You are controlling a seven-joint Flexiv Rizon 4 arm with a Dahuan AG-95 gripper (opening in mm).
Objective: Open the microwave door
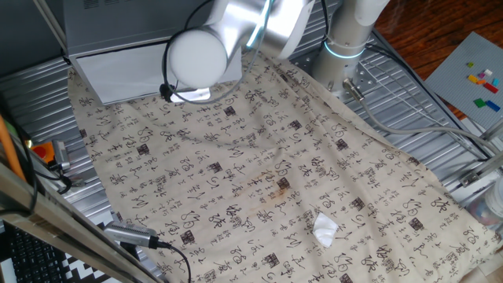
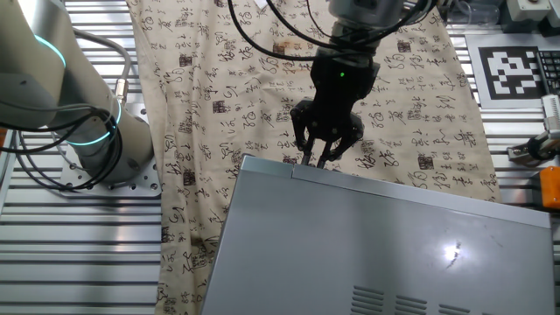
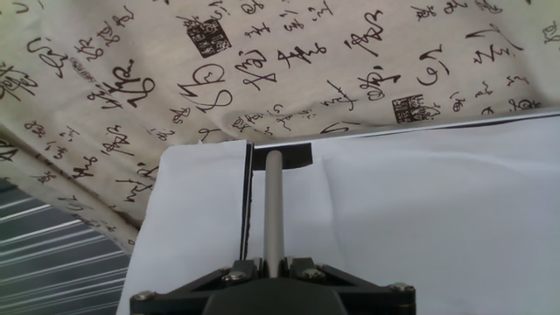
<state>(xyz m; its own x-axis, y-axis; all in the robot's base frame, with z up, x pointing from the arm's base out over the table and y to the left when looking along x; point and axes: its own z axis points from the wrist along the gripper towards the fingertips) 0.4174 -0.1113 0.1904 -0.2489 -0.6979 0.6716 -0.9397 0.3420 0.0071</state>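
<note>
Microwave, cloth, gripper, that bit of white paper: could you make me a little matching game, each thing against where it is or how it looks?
Things:
1. microwave
2. cloth
3. gripper
4. crumpled white scrap

Descriptions:
A. beige, printed with black characters, spread over the table
B. black, fingers pointing down at the top front edge of the grey box
C. lying alone on the cloth, away from the arm
D. light grey box with vent slots on top

Pairs: 1-D, 2-A, 3-B, 4-C
</note>
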